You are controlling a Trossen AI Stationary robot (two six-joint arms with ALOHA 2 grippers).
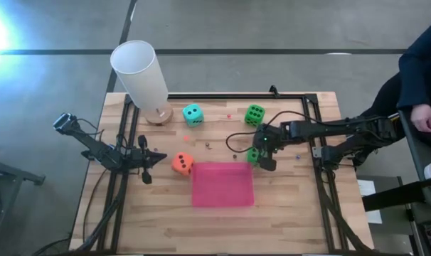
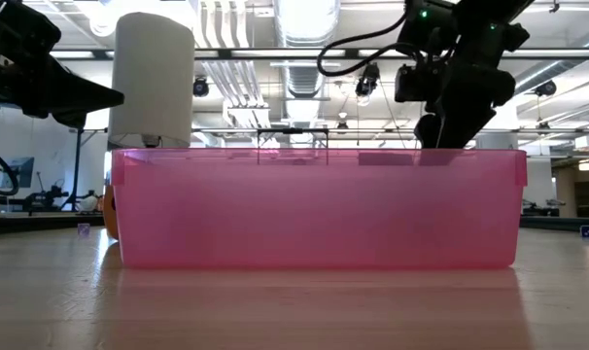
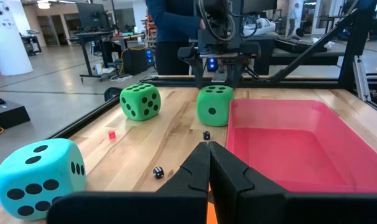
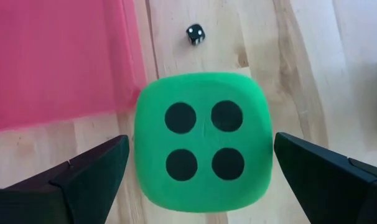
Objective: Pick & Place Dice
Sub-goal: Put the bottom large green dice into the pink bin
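Right end effector (image 4: 201, 180) astride rounded green die (image 4: 203, 148)

floor (image 1: 286, 25): grey concrete with dark seams | table (image 1: 286, 220): pale wood planks | ceiling (image 2: 275, 39): exposed pipes and long strip lights | desks with monitors (image 3: 92, 28) at the back | white column (image 3: 8, 37) | seated person (image 1: 422, 78) beside the table

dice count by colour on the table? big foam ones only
Green dice: 2, one by the pink bin's corner under the right gripper, one farther back
Teal die: 1
Orange die: 1
Total: 4

None is in the pink bin yet.
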